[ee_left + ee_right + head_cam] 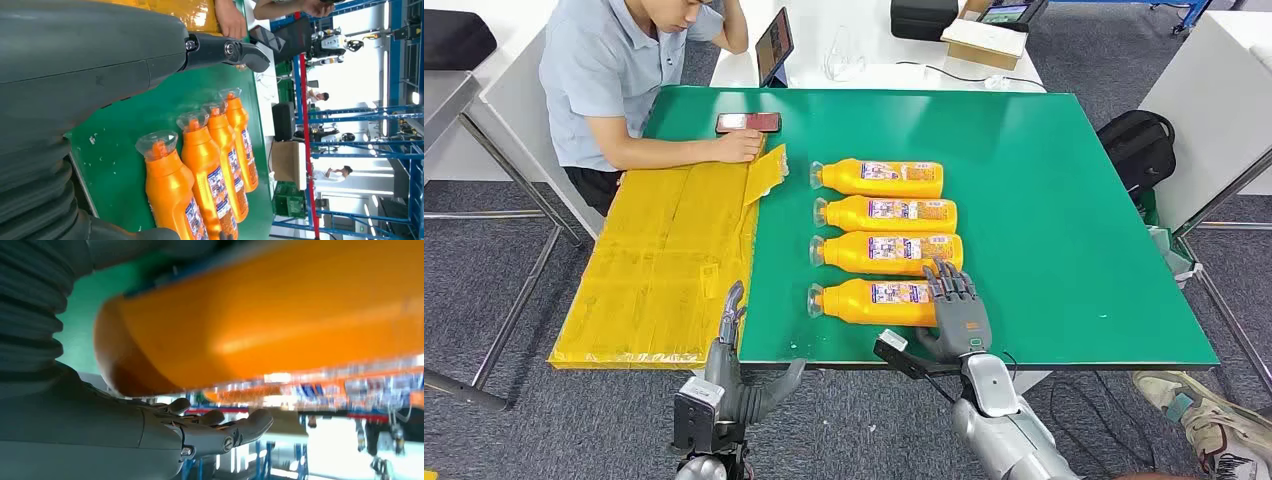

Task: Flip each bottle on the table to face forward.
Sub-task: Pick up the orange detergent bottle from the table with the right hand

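Where right hand [960,318] covers nearest bottle [874,303] base, fingers spread, grip unclear; left hand [736,385] fingers apart.

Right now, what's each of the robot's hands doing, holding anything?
Left hand: open, holding nothing, at the table's near edge.
Right hand: fingers apart at the base end of the nearest bottle; whether it grips the bottle cannot be told.
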